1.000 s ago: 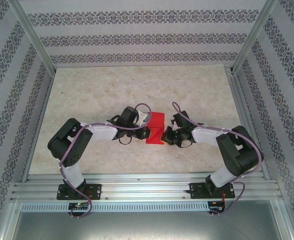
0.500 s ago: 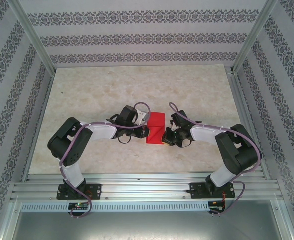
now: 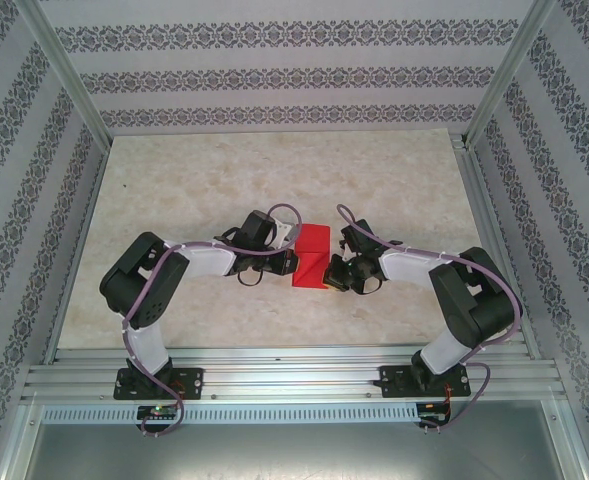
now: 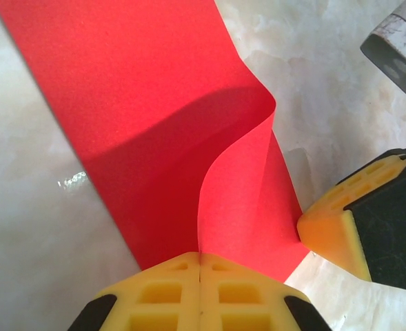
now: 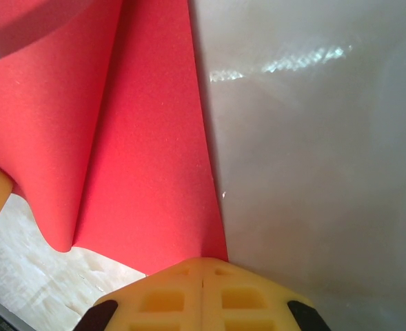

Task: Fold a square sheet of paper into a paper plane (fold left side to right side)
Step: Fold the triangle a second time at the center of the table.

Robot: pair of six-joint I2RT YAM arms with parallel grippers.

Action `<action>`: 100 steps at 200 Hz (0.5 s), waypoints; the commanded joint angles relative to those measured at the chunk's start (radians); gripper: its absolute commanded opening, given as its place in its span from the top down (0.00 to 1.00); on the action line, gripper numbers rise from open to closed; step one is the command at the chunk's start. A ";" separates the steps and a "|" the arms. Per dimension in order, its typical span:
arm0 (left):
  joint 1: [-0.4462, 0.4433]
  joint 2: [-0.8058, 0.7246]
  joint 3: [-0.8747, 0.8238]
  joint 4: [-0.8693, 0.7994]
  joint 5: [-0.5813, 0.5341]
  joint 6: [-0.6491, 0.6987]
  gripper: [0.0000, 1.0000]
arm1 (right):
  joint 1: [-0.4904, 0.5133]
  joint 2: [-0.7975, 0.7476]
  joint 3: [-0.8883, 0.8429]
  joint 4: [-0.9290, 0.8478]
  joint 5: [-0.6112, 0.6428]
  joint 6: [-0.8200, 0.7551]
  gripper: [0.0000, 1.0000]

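Flanking the sheet of paper (image 3: 311, 256), arms (image 3: 209, 262) bent inward

Sheet of paper (image 4: 140, 117): thin red paper, matt, fine-grained, no sheen.
Bench (image 3: 224, 180): pale marbled stone-look top, smooth and semi-gloss, with bright glints in the wrist views.
Left fingers (image 4: 161, 296), right fingers (image 5: 168, 300): yellow moulded pads, matt, waffle-pocketed.
Frame rails (image 3: 294, 380): bare ribbed metal, satin.
Walls (image 3: 274, 80): patterned, matt.

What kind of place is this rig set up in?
Likely a purpose-built robot test booth, not a home: silver aluminium frame posts, panel walls of grey patterned wallpaper, and a beige marble-look tabletop.
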 commanded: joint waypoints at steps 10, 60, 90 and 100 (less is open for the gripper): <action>0.014 0.021 0.029 -0.005 -0.015 0.013 1.00 | 0.016 0.037 -0.001 -0.040 0.044 -0.029 0.96; 0.015 0.040 0.040 -0.002 -0.021 0.008 1.00 | 0.019 0.042 0.001 -0.041 0.041 -0.031 0.96; 0.019 0.049 0.044 0.002 -0.025 0.002 1.00 | 0.020 0.044 0.002 -0.045 0.041 -0.034 0.96; 0.018 0.051 0.046 0.002 -0.027 0.001 1.00 | 0.020 0.046 0.002 -0.047 0.042 -0.036 0.96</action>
